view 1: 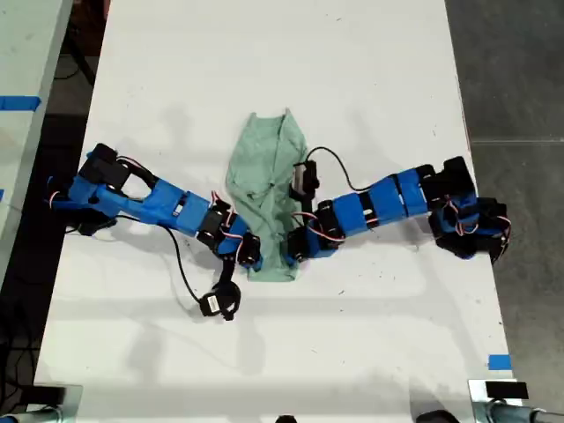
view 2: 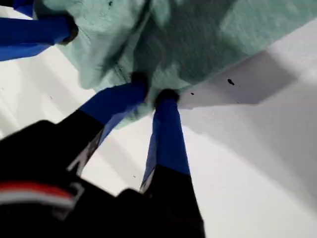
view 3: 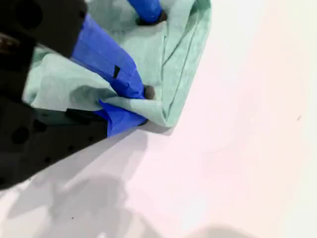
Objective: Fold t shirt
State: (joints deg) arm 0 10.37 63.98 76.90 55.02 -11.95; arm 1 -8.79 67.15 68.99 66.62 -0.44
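T shirt [view 1: 264, 167] here, pale mint and all wrinkled, sprawled long-ways in the middle of the white table [view 1: 370, 88]. Looks light, floppy and zero stiffness, so expect sagging and bunching the second any of it gets lifted. Not fragile or slippery by the look of it. Best grabbed right at a hem or corner, two spots at once, to keep an edge straight for the fold. From the exterior view: one blue arm [view 1: 167, 204] reaching in from the exterior view's left, another arm [view 1: 379, 203] from the exterior view's right, both meeting at the shirt's near end, one at each side of it. Can't say from up there which arm is which. Over to the first wrist view: my first gripper [view 2: 153, 95] pinched closed on the cloth's edge, tips almost together with fabric caught between, the rest of the shirt spreading out beyond the tips and bare table alongside. Then the second wrist view: my second gripper [view 3: 143, 106] clamped on a folded-over corner, hem line running just past the tips, cloth draped back under the arm.
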